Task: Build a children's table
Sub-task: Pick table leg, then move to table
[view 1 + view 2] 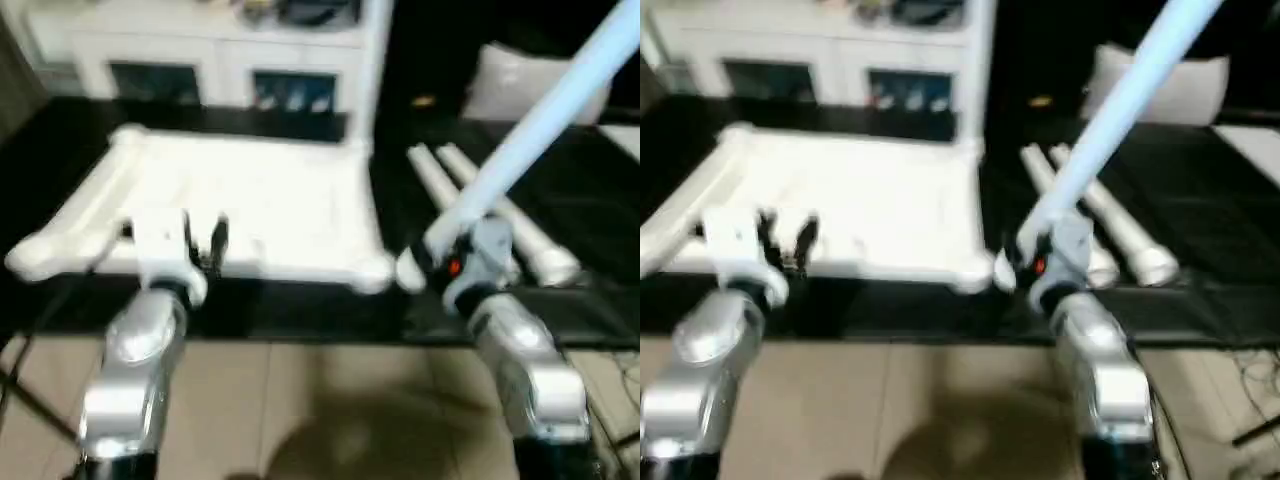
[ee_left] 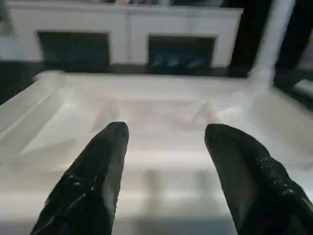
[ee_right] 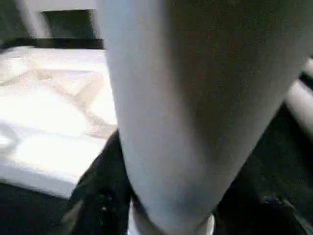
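The right hand is closed on one table leg, whose long axis slants up and away to the right. The table top lies ribbed side up on the dark bench. The left hand hovers at its near edge, parted (holding nothing). Two more legs lie beside the top.

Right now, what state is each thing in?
Table top: upside down on the dark surface, one leg standing at its far right corner.
Held leg: in the right gripper, tilted up.
Spare legs: lying beside the top.
Left gripper: jaws open, empty, at the top's near edge.
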{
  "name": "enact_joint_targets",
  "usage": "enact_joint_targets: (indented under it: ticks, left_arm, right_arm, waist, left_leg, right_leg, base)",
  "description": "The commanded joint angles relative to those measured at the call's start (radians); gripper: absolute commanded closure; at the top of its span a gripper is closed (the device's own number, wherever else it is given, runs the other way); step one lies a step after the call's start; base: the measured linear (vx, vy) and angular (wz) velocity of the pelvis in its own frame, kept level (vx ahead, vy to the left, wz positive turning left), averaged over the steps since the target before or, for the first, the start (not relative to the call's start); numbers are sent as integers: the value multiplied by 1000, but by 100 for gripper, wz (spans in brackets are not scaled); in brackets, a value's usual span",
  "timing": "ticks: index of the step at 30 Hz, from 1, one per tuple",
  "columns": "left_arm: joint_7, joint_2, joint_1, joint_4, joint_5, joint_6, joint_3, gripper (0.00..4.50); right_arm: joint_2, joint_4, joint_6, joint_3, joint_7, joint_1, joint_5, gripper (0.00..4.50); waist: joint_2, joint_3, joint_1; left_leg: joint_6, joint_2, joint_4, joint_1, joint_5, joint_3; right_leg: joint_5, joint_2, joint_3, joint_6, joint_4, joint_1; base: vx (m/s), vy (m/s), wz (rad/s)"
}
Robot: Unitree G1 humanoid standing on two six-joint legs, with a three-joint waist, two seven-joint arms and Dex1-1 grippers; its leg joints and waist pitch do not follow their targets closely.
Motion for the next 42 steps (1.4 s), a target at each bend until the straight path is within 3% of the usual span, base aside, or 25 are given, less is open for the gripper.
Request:
enact_joint_targets:
  ticks: [1,2,4,8,12,16,17,19,21,22,26,27,30,31,32,33,34,35,36,37,38,39,40,41,42]
  left_arm:
    - [-12,-11,22,-24,9,4,-33,158]
    - [-21,-16,40,-36,1,-11,-31,158]
    - [-31,-16,56,-44,-2,-31,-35,158]
    - [-50,5,68,-34,27,-56,-78,158]
    - [-58,7,58,-15,55,-53,-108,158]
    - [-70,13,51,-9,69,-58,-128,158]
    - [-71,14,50,-7,70,-59,-130,158]
    - [-73,20,43,-2,72,-61,-136,158]
    - [-73,22,35,3,71,-60,-138,158]
    - [-73,22,32,6,70,-60,-138,158]
    - [-76,15,8,27,79,-58,-144,158]
    - [-78,16,7,27,83,-57,-150,158]
    - [-76,20,8,22,86,-55,-156,158]
    - [-74,23,10,19,85,-55,-152,158]
    - [-71,25,12,17,81,-56,-146,158]
    - [-70,25,13,17,79,-56,-143,158]
    - [-71,27,12,19,77,-57,-140,158]
    - [-72,27,9,22,77,-56,-138,158]
    - [-73,27,9,23,77,-55,-138,158]
    - [-81,29,5,27,78,-55,-141,158]
    - [-89,30,3,31,77,-54,-145,158]
    - [-93,31,1,33,77,-54,-147,158]
    - [-98,32,-1,36,77,-55,-150,158]
    - [-101,31,-3,39,76,-57,-153,158]
    - [-101,31,-4,40,76,-57,-153,158]
  right_arm:
    - [-19,-17,-2,-21,3,5,-4,264]
    - [-22,-17,-12,-19,14,0,3,264]
    - [-22,-22,-12,-17,32,-4,19,264]
    - [-24,-42,10,-6,45,-3,37,264]
    - [-51,-29,4,9,63,6,17,264]
    - [-51,16,-42,-10,53,-17,8,264]
    - [-48,23,-38,-17,50,-25,14,264]
    - [-41,27,-22,-28,49,-38,30,264]
    - [-41,23,-26,-19,50,-37,27,264]
    - [-41,23,-28,-16,49,-36,25,264]
    - [-42,4,-18,5,62,-21,33,264]
    - [-43,-1,-10,9,67,-17,35,264]
    - [-54,-2,16,25,81,-17,26,264]
    - [-57,2,14,34,87,-20,20,264]
    - [-56,6,4,43,93,-23,15,264]
    - [-54,8,-1,46,94,-24,14,264]
    - [-49,11,-8,46,92,-27,17,264]
    - [-38,12,-28,38,89,-28,25,264]
    - [-35,12,-33,36,88,-29,27,264]
    - [-28,12,-31,25,76,-29,33,264]
    - [-28,10,-26,21,67,-29,31,264]
    - [-29,9,-22,20,62,-29,30,264]
    - [-31,6,-19,20,61,-25,30,264]
    - [-37,2,-18,22,63,-18,25,264]
    - [-38,1,-17,23,64,-16,23,264]
  waist:
    - [15,-51,-19]
    - [10,-35,-10]
    - [4,-40,-9]
    - [-4,-33,-5]
    - [-16,-18,-17]
    - [10,-7,-43]
    - [3,-10,-48]
    - [-7,-15,-51]
    - [-18,-29,-30]
    - [-18,-29,-30]
    - [1,-50,-34]
    - [1,-63,-34]
    - [-5,-71,-31]
    - [-42,-68,-3]
    - [-16,-81,5]
    - [4,-78,-4]
    - [18,-76,-15]
    - [37,-91,-59]
    - [30,-105,-100]
    - [22,-72,-51]
    - [2,-62,-53]
    - [-42,-58,-37]
    - [-69,-56,-24]
    - [-93,-69,20]
    - [-73,-71,42]
  left_leg:
    - [63,127,-158,51,-52,-74]
    - [-37,101,-163,33,-236,-39]
    - [-131,90,-173,18,-418,-37]
    - [-128,92,-181,37,-511,-22]
    - [-91,86,-177,85,-658,-4]
    - [-119,115,-244,87,-829,-7]
    - [-116,115,-248,92,-826,-9]
    - [-97,94,-209,96,-707,10]
    - [-21,82,-180,52,-400,36]
    - [-21,82,-180,52,-400,36]
    - [68,102,-202,85,-210,38]
    - [118,101,-194,108,-133,37]
    - [268,80,-166,115,85,32]
    - [391,14,-123,-17,169,23]
    - [430,13,-98,-41,222,14]
    - [430,9,-102,-21,322,-12]
    - [443,10,-113,33,383,-43]
    - [594,57,-113,248,510,-195]
    - [584,147,-96,322,685,-211]
    - [480,159,-99,244,790,-172]
    - [427,151,-148,190,612,-116]
    - [340,61,-145,161,318,-37]
    - [288,5,-125,126,145,-13]
    - [195,-43,4,19,-57,-6]
    - [140,-35,23,12,-42,-11]
  right_leg:
    - [26,-19,15,-41,-45,2]
    - [-24,-33,32,-65,-80,7]
    - [-155,-62,45,-58,-103,32]
    - [-365,-73,57,-9,-144,24]
    - [-677,-60,21,28,-209,36]
    - [-431,-21,-35,21,-163,90]
    - [-385,-29,-25,13,-159,94]
    - [-515,-67,-5,-6,-205,89]
    - [-636,-101,30,-18,-228,131]
    - [-636,-101,30,-18,-228,131]
    - [-199,-33,1,-153,-163,114]
    - [-77,-28,-2,-184,-144,107]
    - [82,-23,-2,-189,-118,102]
    - [143,-47,-11,-118,-145,196]
    - [191,-93,-17,-66,-159,227]
    - [165,-48,-65,-23,-150,222]
    - [130,-7,-87,-1,-127,189]
    - [-123,71,-103,66,-8,-6]
    - [-222,39,-53,104,17,-84]
    - [-132,4,-10,137,60,-101]
    - [-13,-19,22,123,51,-88]
    - [120,-24,59,47,-64,-48]
    - [58,-34,107,69,-104,15]
    - [-61,-139,205,6,-147,159]
    - [-57,-151,203,-19,-138,170]
  base:
    - [-53,112,13]
    - [-57,85,5]
    - [-60,73,0]
    - [-47,8,-3]
    - [0,0,0]
    - [0,0,0]
    - [0,0,0]
    - [0,0,0]
    - [52,-36,-4]
    - [59,-32,-3]
    - [116,-14,2]
    - [161,3,5]
    - [208,-4,8]
    - [165,-8,14]
    - [156,5,43]
    - [156,5,43]
    - [197,-26,64]
    - [239,-94,51]
    - [239,-94,51]
    - [161,-138,24]
    - [-35,-140,5]
    - [-35,-140,5]
    - [-37,-126,4]
    - [117,-95,1]
    - [117,-95,1]
